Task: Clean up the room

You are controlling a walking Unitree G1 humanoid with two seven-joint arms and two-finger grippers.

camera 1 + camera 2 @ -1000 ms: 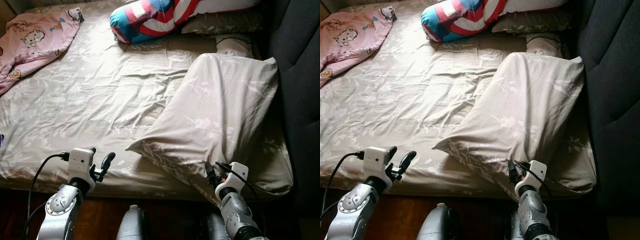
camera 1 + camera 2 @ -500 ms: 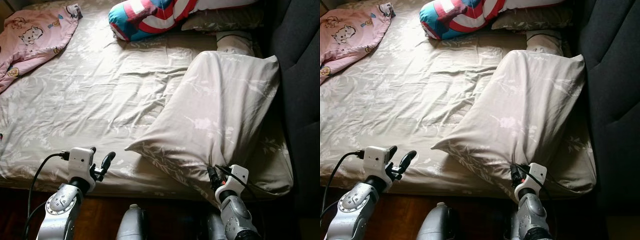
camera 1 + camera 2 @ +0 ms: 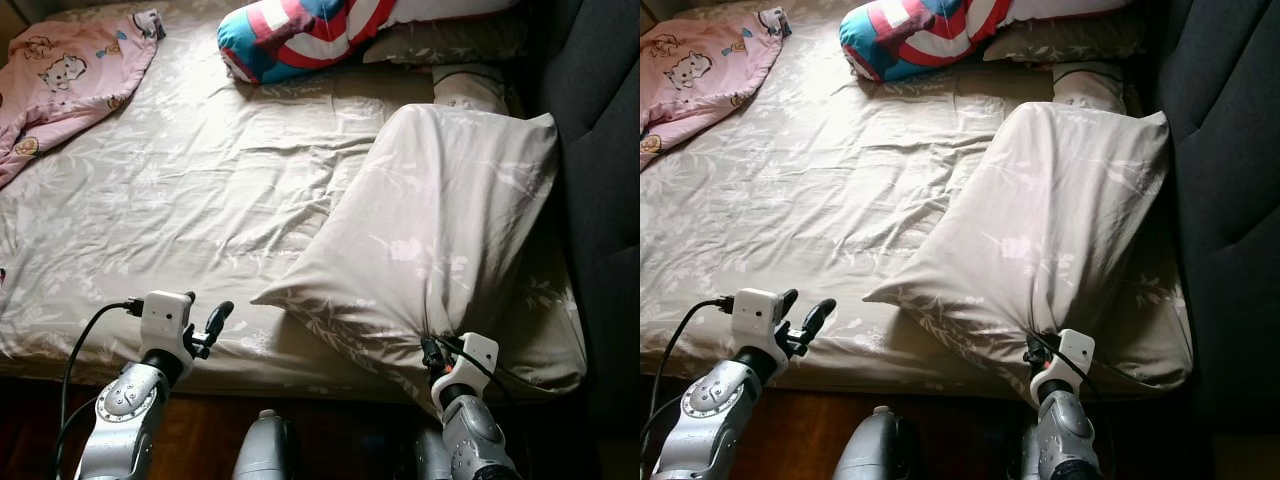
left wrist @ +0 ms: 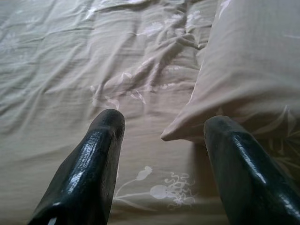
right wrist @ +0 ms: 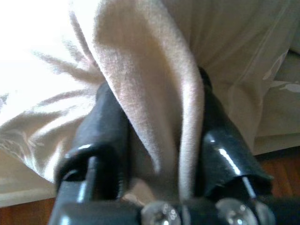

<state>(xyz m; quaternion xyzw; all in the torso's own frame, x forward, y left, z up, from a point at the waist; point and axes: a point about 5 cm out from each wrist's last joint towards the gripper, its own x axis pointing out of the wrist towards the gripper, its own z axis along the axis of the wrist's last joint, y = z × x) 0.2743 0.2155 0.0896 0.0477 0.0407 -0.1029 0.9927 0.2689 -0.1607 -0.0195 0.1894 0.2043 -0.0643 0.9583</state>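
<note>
Pinching the big pillow at lower right, your right gripper squeezes its cloth. Your left gripper, lower left, has fingers apart over the bed sheet.

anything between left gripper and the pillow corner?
Only bare wrinkled bedsheet. In the left wrist view the left gripper is open, with the pillow corner ahead between its fingers, untouched.

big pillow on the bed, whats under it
The pillow lies on the patterned bedsheet, covering the bed's right side. Its near edge is pinched in the right gripper. Whatever else lies beneath it is hidden.
</note>
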